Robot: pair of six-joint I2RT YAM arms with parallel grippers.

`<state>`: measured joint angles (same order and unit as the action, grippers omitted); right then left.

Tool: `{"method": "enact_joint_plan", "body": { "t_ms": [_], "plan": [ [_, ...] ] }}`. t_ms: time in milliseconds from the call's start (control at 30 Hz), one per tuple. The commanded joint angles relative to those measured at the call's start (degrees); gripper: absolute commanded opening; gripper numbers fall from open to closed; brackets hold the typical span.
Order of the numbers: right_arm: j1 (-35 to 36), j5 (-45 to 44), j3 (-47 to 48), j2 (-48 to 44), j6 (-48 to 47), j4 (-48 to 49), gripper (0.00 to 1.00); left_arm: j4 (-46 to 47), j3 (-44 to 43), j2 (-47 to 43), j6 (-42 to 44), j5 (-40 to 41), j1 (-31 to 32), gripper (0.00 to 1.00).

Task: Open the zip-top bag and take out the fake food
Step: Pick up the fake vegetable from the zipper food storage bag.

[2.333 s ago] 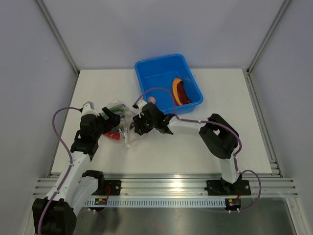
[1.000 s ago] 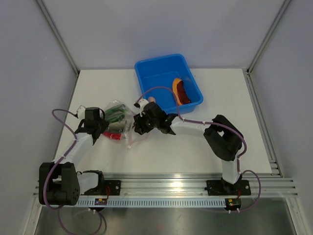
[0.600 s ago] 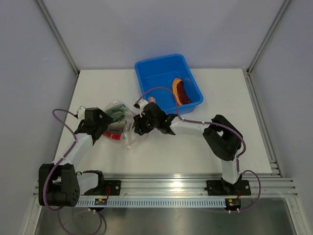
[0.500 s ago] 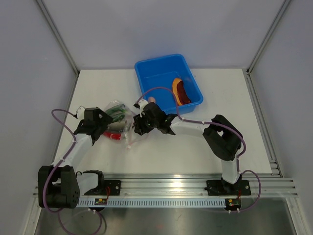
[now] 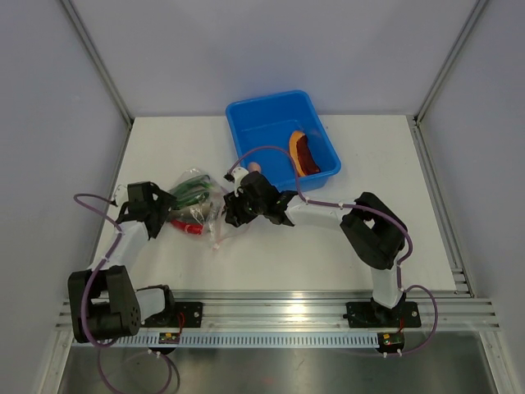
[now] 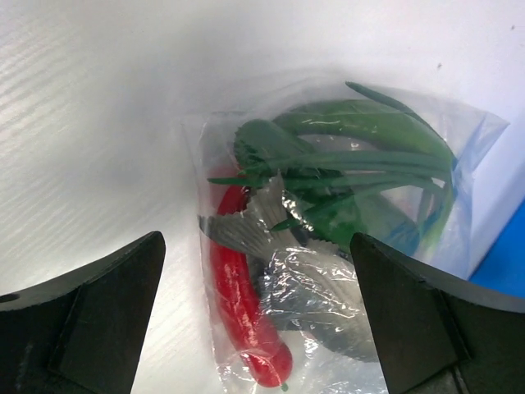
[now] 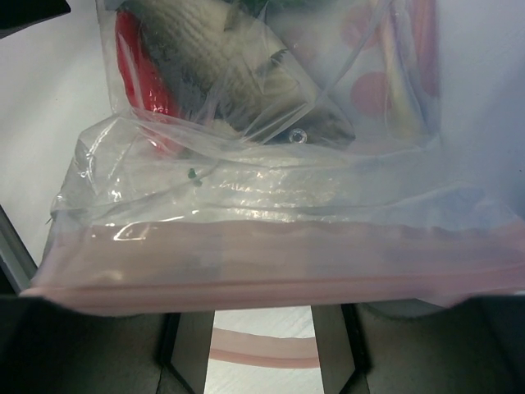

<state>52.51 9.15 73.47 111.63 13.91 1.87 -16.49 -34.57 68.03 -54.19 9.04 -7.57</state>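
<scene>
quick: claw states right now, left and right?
Left claw: open, holding nothing; the zip-top bag lies just ahead of it.
Right claw: looks closed on the bag's zip edge, though plastic mostly hides it.

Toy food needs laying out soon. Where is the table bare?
Bare: the white table right of the blue plastic tub, and its near edge. Crowded: around the clear zip-top bag, between left hand and right hand.

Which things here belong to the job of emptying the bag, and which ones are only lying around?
Job: zip-top bag; fake food inside it: red chilli, grey fish, green onion.
Lying about: blue tub; orange-red slice in it, outside the bag.
</scene>
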Motion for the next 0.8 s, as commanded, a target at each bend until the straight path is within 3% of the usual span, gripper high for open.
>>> {"method": "enact_joint_plan", "body": {
  "t_ms": [0, 167, 367, 433, 767],
  "plan": [
    [0.57, 1.84, 1.94, 0.17, 0.41, 0.86, 0.53, 6.89, 1.60, 0.61, -3.10, -4.90, -1.56, 0.99],
    [0.49, 2.10, 1.41, -0.45, 0.50, 1.38, 0.53, 9.37, 1.78, 5.35, -3.37, -8.68, -2.62, 0.99],
    [0.57, 2.45, 1.50, 0.25, 0.42, 1.29, 0.53, 13.25, 2.84, 10.10, -3.38, -12.29, -2.71, 0.76],
    [0.49, 2.54, 1.59, 0.34, 0.41, 1.21, 0.53, 12.89, 3.10, 9.93, -3.64, -11.42, -2.62, 0.69],
    [0.49, 3.51, 1.94, 1.92, -0.11, 1.47, 0.55, 11.66, 5.30, 3.25, -3.55, -11.67, -2.71, 0.58]
  ]
}}
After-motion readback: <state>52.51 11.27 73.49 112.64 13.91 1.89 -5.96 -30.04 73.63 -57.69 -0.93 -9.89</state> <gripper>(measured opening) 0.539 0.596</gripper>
